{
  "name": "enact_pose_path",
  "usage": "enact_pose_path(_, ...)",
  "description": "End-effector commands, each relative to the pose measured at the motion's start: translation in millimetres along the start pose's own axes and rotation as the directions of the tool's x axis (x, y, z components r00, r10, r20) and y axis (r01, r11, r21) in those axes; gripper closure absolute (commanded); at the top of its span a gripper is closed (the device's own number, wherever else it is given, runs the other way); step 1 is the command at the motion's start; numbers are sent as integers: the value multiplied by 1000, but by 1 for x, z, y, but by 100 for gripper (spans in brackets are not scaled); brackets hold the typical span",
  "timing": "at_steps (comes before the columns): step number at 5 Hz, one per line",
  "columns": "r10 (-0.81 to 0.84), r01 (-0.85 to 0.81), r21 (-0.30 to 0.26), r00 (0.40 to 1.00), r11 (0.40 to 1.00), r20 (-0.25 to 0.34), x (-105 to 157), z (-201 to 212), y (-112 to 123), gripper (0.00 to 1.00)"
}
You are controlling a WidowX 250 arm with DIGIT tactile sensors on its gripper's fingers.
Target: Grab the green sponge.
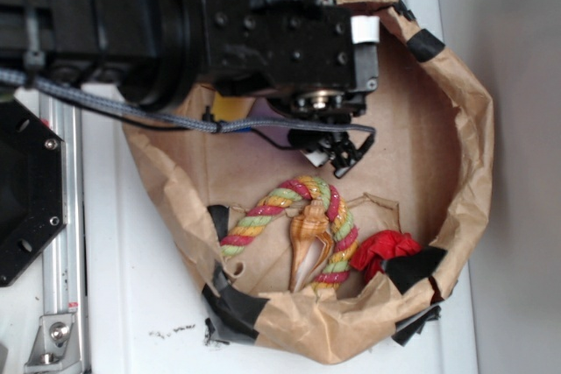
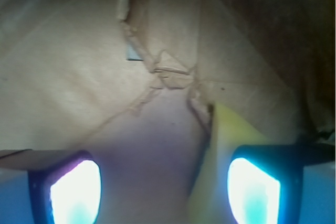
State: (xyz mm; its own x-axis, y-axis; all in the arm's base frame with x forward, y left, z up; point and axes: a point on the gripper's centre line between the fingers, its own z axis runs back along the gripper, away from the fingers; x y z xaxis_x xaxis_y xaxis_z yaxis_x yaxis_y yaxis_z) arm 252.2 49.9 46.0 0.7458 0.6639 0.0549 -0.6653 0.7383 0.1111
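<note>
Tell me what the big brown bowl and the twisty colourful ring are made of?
The brown bowl looks like crumpled kraft paper, matte and creased, held with black tape. The twisty ring looks like hard plastic: glossy, glittery strands of red, yellow and green wound together.

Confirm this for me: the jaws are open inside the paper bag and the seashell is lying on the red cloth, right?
Not quite. The jaws of the gripper are open inside the paper bag, but the seashell rests within the loop of the twisted ring, not on the red cloth, which sits apart to one side. The exterior view shows this.
</note>
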Motion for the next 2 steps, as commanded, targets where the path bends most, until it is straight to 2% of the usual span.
enact_pose_path(1, -12, 12, -4, 999, 1000, 45, 8, 6, 39, 0)
enact_pose_path(2, -15, 15, -4, 999, 1000, 46, 2, 6, 48, 0)
